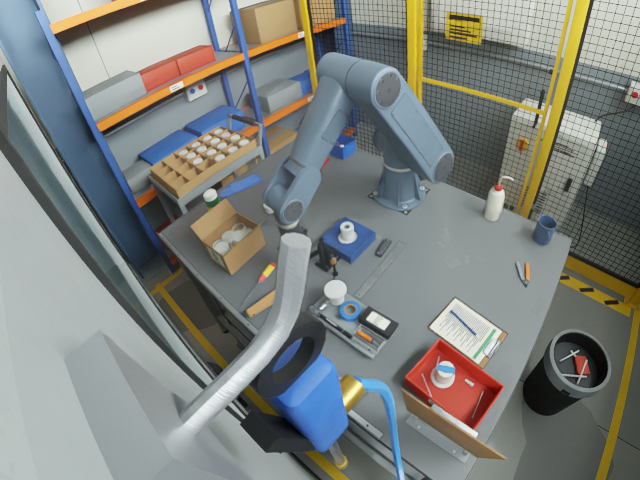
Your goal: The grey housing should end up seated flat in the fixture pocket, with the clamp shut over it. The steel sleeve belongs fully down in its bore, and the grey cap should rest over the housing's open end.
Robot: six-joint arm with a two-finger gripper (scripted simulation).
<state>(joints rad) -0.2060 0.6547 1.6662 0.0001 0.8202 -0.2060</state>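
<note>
My gripper (pixel 292 230) is low over the table just left of the blue fixture (pixel 349 240), mostly hidden behind the grey extraction hose (pixel 279 315); it is closed on something I cannot make out. The grey housing (pixel 347 232) stands in the fixture pocket. The black clamp (pixel 327 257) with its round-knobbed lever sits at the fixture's front left corner. The grey cap (pixel 335 292) rests on the table at the head of the tool tray. I cannot pick out the steel sleeve.
Behind the work stand the arm's base (pixel 399 192) and the shelving. A cardboard box of white parts (pixel 228 243) lies left of the gripper. A screwdriver (pixel 261 277), a steel ruler (pixel 380 269), the tool tray (pixel 353 323) and a red bin (pixel 453 386) lie nearer.
</note>
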